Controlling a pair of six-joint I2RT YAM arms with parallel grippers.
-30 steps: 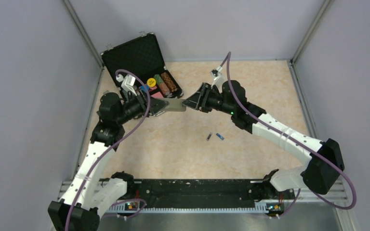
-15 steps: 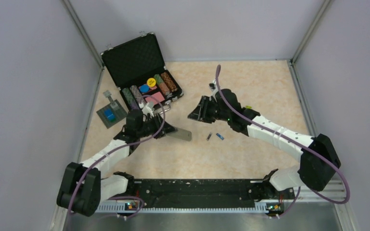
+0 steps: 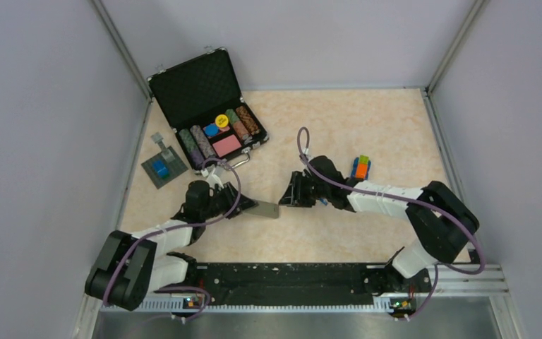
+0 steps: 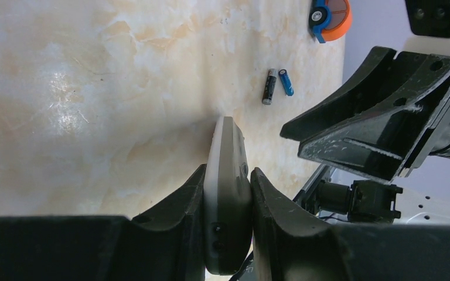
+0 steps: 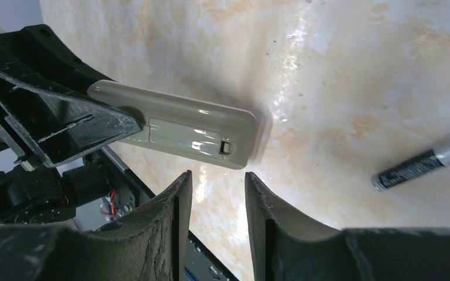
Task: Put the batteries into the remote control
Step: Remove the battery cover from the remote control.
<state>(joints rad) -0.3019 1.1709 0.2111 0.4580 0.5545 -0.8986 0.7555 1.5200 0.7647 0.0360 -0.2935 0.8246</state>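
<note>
My left gripper (image 3: 245,206) is shut on the remote control (image 3: 266,210) and holds it edge-on, low over the table. In the left wrist view the remote (image 4: 227,170) sits pinched between both fingers. Its greyish back with the closed battery cover shows in the right wrist view (image 5: 181,126). My right gripper (image 3: 289,194) is open and empty, just right of the remote's free end. The dark grey battery (image 4: 269,86) and the blue battery (image 4: 286,82) lie side by side on the table beyond the remote. The dark one also shows in the right wrist view (image 5: 420,163). In the top view my right arm covers them.
An open black case (image 3: 205,88) with poker chips stands at the back left. A grey plate with a blue block (image 3: 161,168) lies left of it. An orange-green-blue block toy (image 3: 360,168) lies behind my right arm. Walls enclose the table.
Both arms have come down and nearer. My left gripper carried the remote low toward the front. My right gripper followed to the remote's free end, over the batteries.
</note>
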